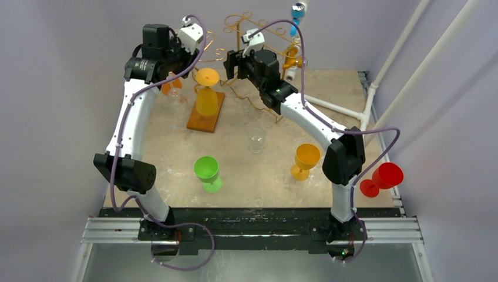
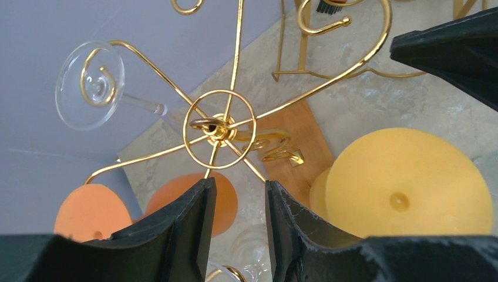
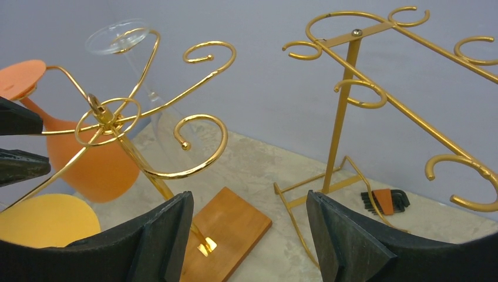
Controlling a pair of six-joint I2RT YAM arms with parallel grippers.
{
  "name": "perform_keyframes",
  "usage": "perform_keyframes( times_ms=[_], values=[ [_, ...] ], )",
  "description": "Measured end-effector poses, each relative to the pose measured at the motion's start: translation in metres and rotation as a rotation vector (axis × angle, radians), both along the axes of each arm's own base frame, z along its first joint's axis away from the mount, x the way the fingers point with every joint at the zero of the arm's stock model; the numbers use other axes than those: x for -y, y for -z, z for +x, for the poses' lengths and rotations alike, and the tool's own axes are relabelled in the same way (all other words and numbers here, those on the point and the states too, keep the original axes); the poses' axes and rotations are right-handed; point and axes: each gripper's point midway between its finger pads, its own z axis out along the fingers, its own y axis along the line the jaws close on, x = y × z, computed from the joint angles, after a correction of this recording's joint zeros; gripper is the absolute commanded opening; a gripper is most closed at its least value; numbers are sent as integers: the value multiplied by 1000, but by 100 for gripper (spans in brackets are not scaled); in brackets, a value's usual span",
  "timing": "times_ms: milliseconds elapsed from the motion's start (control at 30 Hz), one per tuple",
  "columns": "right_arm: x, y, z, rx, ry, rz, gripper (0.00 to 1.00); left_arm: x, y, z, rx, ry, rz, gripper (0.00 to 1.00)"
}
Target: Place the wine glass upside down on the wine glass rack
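Note:
A gold wine glass rack [image 1: 205, 114] on a wooden base stands at the back left. Hanging upside down on it are a clear wine glass [image 2: 90, 85], an orange one [image 3: 88, 164] and a yellow one [image 2: 408, 182]. My left gripper [image 2: 241, 188] hovers just above the rack's hub [image 2: 219, 126], open with nothing between its fingers. My right gripper [image 3: 249, 202] is wide open and empty, to the right of the rack above its wooden base [image 3: 232, 226]. In the top view the left gripper [image 1: 191, 56] and right gripper [image 1: 230, 64] flank the rack's top.
A second gold rack [image 3: 352, 88] stands at the back, a hex key set [image 3: 384, 200] beside its foot. On the table stand a green glass [image 1: 207, 172], a clear glass [image 1: 256, 140] and a yellow-orange glass [image 1: 305, 160]. A red glass [image 1: 382, 178] stands at the right edge.

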Motion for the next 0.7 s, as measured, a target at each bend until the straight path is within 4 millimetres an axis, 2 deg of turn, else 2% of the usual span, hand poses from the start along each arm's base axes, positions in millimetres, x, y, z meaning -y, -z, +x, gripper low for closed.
perform_keyframes(
  times_ms=[233,500,700],
  values=[
    [2,-6,2,3,5,19,79,-11,5,11,-1,-43,78,31],
    [3,-38,5,54,3,67,79,-18,13,13,-20,-60,160,28],
    [4,-39,6,55,3,74,78,-23,16,18,-25,-76,193,26]
  ],
)
